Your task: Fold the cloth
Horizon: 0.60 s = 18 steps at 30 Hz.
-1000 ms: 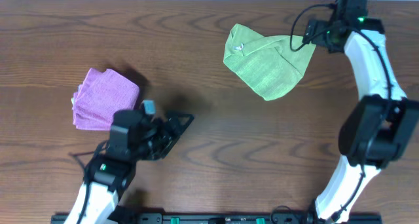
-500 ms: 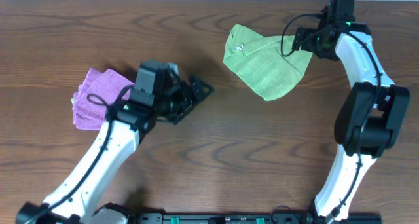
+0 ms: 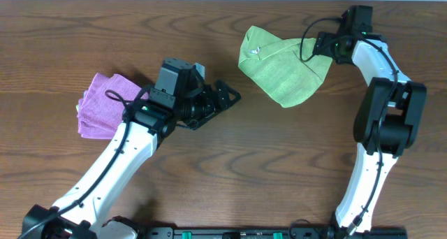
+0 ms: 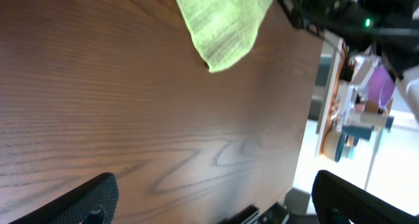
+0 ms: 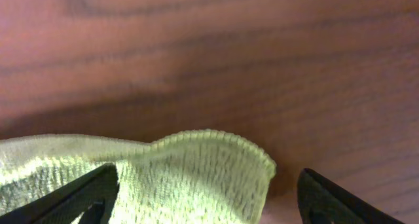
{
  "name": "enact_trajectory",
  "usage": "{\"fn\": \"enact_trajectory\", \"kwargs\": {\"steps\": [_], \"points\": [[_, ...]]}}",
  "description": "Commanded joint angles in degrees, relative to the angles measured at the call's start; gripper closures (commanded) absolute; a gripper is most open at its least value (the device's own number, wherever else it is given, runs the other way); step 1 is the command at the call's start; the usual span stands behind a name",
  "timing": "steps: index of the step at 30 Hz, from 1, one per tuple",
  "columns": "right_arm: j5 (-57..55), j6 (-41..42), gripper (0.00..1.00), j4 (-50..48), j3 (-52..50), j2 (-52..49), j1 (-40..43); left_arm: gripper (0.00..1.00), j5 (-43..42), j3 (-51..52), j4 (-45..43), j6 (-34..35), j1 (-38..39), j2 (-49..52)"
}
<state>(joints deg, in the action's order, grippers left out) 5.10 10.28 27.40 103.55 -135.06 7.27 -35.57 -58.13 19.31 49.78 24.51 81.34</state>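
A green cloth (image 3: 283, 68) lies crumpled on the wooden table at the back right, with a small white tag near its left corner. My right gripper (image 3: 323, 45) is at the cloth's right corner. In the right wrist view its fingers (image 5: 208, 201) are open, with the cloth's hemmed corner (image 5: 196, 165) lying between them. My left gripper (image 3: 227, 97) is open and empty over the table's middle, left of and below the cloth. In the left wrist view its fingers (image 4: 216, 204) are spread wide, and the cloth (image 4: 219, 21) is far ahead.
A folded pink cloth (image 3: 108, 106) lies at the left, beside my left arm. Bare wooden table (image 3: 279, 148) lies in front of the green cloth. The table's far edge runs just behind my right gripper.
My left arm has swung from the front left up and right toward the table's middle. My right gripper has shifted slightly along the green cloth's right corner. The cloth has not moved.
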Motion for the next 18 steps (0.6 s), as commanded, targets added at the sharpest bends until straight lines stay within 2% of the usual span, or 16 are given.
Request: {"fn": "enact_trajectory", "kwargs": {"steps": [1, 14, 18], "points": [[-0.8, 0.4, 0.15, -1.5, 0.7, 0.2, 0.3, 0.04, 0.1, -1.3, 0.2, -2.3, 1.3, 0.4], [-1.2, 1.9, 0.23, -2.3, 0.7, -0.7, 0.8, 0.04, 0.4, -1.3, 0.1, -2.7, 1.9, 1.5], [-1.2, 2.5, 0.37, -0.4, 0.7, -1.8, 0.8, 0.04, 0.3, -1.3, -0.1, -2.7, 1.8, 1.5]]}}
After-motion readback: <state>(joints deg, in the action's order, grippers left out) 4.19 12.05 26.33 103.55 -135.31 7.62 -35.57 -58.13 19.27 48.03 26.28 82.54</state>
